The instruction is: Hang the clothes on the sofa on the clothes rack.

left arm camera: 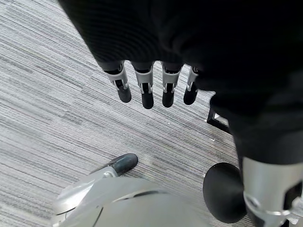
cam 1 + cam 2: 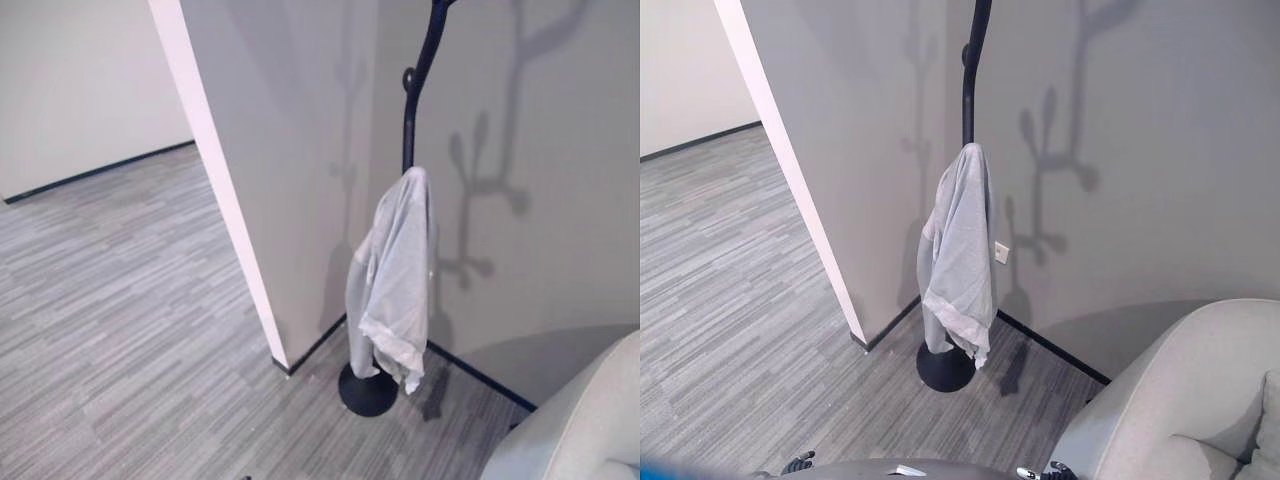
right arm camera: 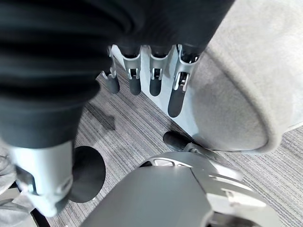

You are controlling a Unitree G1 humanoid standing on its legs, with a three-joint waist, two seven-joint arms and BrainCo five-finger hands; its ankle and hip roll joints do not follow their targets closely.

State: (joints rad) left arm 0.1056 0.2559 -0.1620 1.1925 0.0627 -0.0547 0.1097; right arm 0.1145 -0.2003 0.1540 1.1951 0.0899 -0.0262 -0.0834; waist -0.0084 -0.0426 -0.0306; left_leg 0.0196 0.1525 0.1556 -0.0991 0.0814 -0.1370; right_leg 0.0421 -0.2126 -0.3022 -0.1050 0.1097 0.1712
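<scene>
A pale grey shirt (image 2: 395,270) hangs bunched on the black clothes rack (image 2: 410,110), draped down to just above the rack's round base (image 2: 365,392). The same shirt (image 2: 960,250) shows in the right eye view. My left hand (image 1: 144,87) hangs low over the carpet, fingers straight and holding nothing, with the rack base (image 1: 225,191) close by. My right hand (image 3: 156,78) is also open and empty, beside the rounded arm of the light grey sofa (image 3: 236,94). The sofa (image 2: 1180,400) fills the lower right corner, right of the rack.
A white wall corner (image 2: 250,200) juts out left of the rack, which stands in the nook against the grey wall. Striped grey carpet (image 2: 120,330) stretches to the left. A small white outlet (image 2: 1001,253) sits on the wall behind the shirt.
</scene>
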